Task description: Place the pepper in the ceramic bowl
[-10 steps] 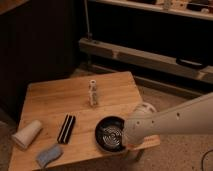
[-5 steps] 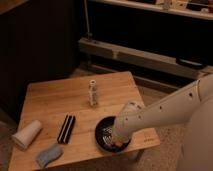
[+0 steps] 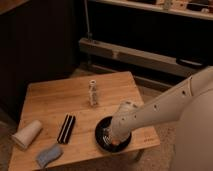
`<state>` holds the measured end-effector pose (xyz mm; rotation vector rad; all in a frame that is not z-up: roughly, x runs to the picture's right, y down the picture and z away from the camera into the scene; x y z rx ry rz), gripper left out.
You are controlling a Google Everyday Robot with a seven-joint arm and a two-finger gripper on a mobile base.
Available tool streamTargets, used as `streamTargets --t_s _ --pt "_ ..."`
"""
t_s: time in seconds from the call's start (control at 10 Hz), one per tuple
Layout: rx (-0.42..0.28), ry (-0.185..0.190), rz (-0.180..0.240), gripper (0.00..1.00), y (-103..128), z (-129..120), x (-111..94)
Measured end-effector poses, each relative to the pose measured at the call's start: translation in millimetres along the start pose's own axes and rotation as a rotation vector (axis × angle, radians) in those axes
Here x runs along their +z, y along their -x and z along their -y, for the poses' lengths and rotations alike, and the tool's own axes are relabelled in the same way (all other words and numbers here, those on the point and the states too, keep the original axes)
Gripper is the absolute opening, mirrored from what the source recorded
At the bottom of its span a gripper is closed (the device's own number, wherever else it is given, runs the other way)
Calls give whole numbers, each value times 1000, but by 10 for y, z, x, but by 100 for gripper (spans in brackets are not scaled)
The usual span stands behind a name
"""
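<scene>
Dim room, dark cabinetry behind, long metal shelf rail point(image 3: 135, 52) running across the back. Wooden table point(image 3: 55, 97) in the middle, light top, sits at an angle to where I'm standing.

Ceramic bowl point(image 3: 101, 141) is near the front right edge of the table: black, shallow, pale rings inside. Robot arm point(image 3: 165, 107) comes in from the right, white and tapered, angled down into the bowl. Gripper point(image 3: 114, 138) is low over the bowl's inner right half, wrist blocking most of that side.

Pepper point(image 3: 115, 143): small orange-red patch right at the gripper tip, inside the bowl's rim, towards the front. Can't tell whether it's resting on the bowl floor or just above it. Can't tell whether the pincer is clamped on it or let go; the tips are lost against the dark bowl.

Rest of the table:
- small pale bottle point(image 3: 92, 93), upright, near centre, well behind the bowl
- black ribbed block point(image 3: 66, 128), lying flat, left of the bowl, apart from it
- white cup point(image 3: 27, 134), on its side near the left edge
- grey-blue cloth point(image 3: 48, 155), crumpled at the front left corner, just in front of the block
</scene>
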<state>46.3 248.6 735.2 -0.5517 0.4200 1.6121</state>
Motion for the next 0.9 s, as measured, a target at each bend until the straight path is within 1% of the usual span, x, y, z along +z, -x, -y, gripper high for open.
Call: streamTargets --t_s 0.1,0.2,0.4,0.9 --pt "0 6 0 76 -8 7 -28" --pt "1 13 3 80 -5 19 -73" --pt "15 19 18 80 6 38 -214" --pt "11 17 16 80 2 27 -209"
